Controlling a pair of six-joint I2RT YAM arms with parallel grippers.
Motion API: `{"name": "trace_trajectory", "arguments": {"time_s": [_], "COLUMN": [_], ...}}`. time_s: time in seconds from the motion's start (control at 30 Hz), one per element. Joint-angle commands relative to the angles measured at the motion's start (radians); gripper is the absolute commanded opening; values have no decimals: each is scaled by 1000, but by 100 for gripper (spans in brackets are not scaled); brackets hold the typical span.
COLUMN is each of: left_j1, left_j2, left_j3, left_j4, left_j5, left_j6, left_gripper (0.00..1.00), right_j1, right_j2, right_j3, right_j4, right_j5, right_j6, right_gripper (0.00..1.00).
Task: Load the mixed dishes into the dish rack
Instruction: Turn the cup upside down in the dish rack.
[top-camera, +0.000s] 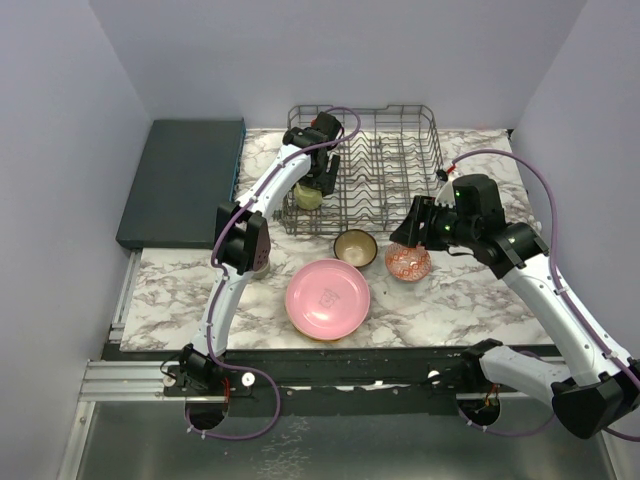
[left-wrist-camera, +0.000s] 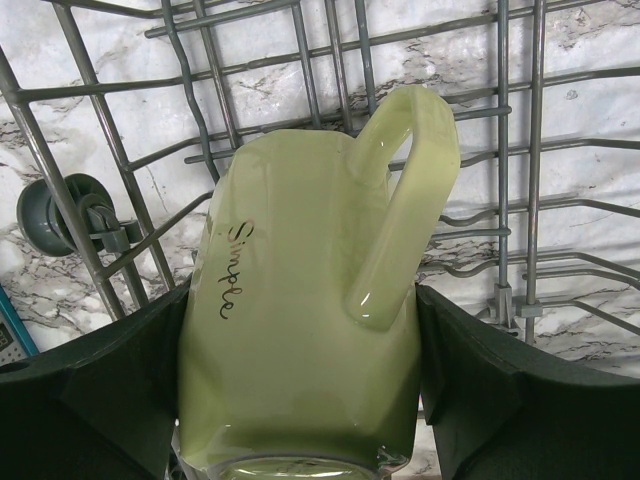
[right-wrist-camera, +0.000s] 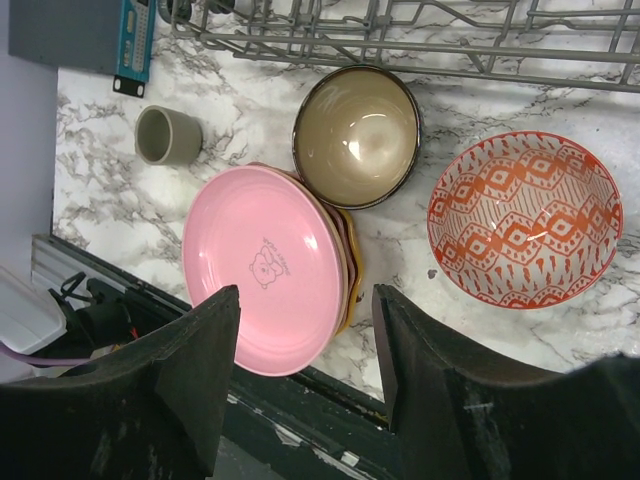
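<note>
My left gripper (top-camera: 314, 186) is shut on a pale yellow-green mug (top-camera: 308, 197) lettered "Simple" (left-wrist-camera: 300, 330), holding it inside the left front part of the grey wire dish rack (top-camera: 390, 160); rack wires (left-wrist-camera: 520, 210) lie right behind it. My right gripper (top-camera: 412, 236) is open and empty, hovering above the red-patterned bowl (top-camera: 408, 262). In the right wrist view its fingers (right-wrist-camera: 200, 370) frame a pink plate (right-wrist-camera: 265, 265) that tops a stack of plates. A brown bowl (right-wrist-camera: 357, 135) and the red-patterned bowl (right-wrist-camera: 525, 220) sit just in front of the rack.
A small grey-green mug (right-wrist-camera: 167, 135) stands on the marble left of the plates, partly behind my left arm in the top view (top-camera: 258, 266). A dark teal slab (top-camera: 185, 180) lies at the back left. The table's front edge rail (top-camera: 350, 355) runs just below the plates.
</note>
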Motion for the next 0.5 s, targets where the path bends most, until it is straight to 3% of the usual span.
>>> {"name": "trace_trajectory", "arguments": {"time_s": [0.0,0.47], "left_j1": [1,1], "left_j2": [-16,-48], "left_j3": [41,45], "left_j4": [24,28], "left_j5": [-22,-33], "left_j6": [10,11], "left_gripper": [69,89], "right_j1": [-3,-4], "right_j2": [1,-16], "right_j3": [-13,-18], "right_j4": [19,11], "right_j5": [-20,-22], "right_j6": [9,20], "right_gripper": [62,65]}}
